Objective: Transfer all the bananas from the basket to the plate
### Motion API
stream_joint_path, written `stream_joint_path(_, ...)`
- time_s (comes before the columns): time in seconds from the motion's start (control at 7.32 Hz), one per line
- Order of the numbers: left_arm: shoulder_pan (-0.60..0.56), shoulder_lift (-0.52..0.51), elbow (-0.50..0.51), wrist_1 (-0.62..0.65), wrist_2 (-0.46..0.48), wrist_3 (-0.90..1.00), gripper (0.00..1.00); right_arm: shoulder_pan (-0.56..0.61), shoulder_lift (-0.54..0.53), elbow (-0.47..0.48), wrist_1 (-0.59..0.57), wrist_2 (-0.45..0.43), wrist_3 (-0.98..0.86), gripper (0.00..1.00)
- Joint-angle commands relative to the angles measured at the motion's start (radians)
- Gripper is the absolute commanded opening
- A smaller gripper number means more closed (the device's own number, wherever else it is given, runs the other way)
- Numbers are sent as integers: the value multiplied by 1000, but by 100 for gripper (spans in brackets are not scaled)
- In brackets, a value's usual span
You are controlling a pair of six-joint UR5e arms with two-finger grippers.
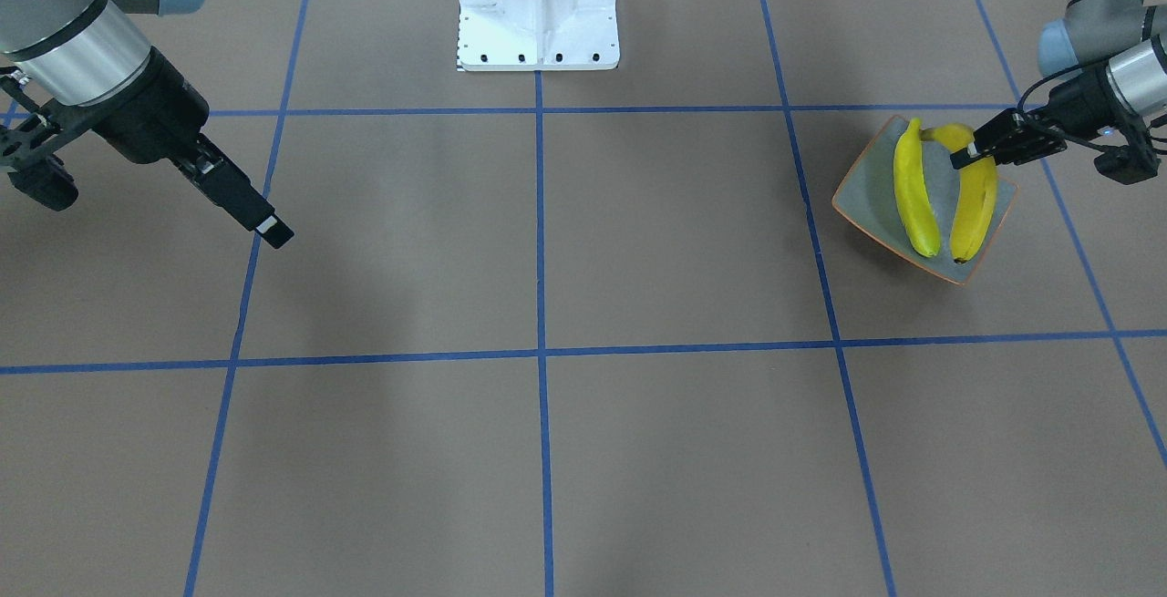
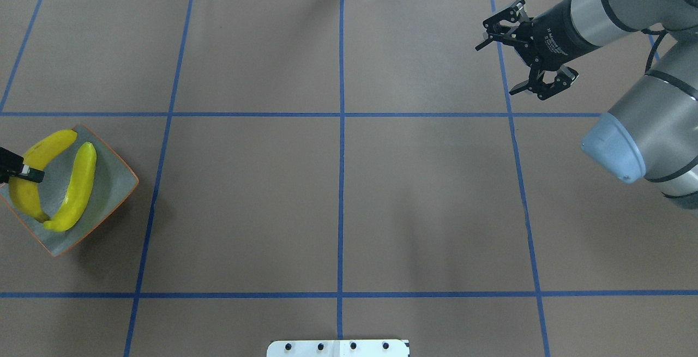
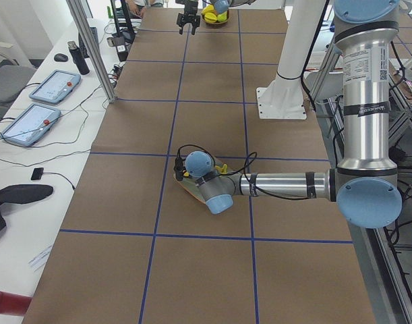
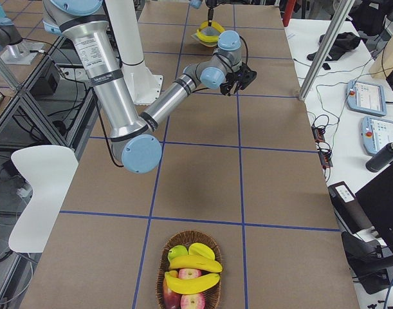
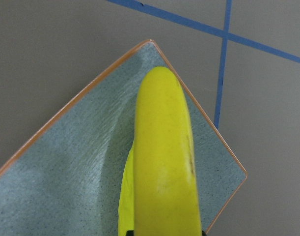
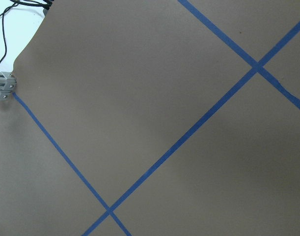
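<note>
Item: held banana (image 1: 975, 205), yellow, in the air above the plate (image 1: 866, 191) at the table's left end. Its long axis is set alongside a second banana (image 1: 914, 191), the two converging at the robot-side ends, dark tip pointed away. It is clasped crosswise by the left gripper (image 1: 966, 155), apparently closed on it. The right gripper (image 2: 499, 65) is spread wide and empty. The remaining bananas (image 4: 195, 264) are kept in the basket (image 4: 164, 257) at the far right end, judged nearer the right arm.

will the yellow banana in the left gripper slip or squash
Probably stiff: the curved yellow banana holds its shape in the left gripper. Its smooth rounded skin might twist in that narrow grip; firm squeezing could bruise it.
</note>
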Motion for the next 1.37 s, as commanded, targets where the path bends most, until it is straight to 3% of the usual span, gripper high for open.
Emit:
stream_joint_path(0.0,7,-3,-1,0,3,1,36,0,5,1,0,-14,0,100)
stream_joint_path(0.41,33,-9,0,0,11,5,75,0,3,16,0,-12,32,100)
stream_joint_path(0.55,28,-9,0,0,12,5,82,0,3,16,0,-12,32,100)
stream_joint_path(0.82,25,-9,-1,-2,35,5,87,0,6,14,0,-12,32,100)
stream_joint_path(1.23,-27,-11,-11,-2,32,4,88,0,0,14,0,-11,31,100)
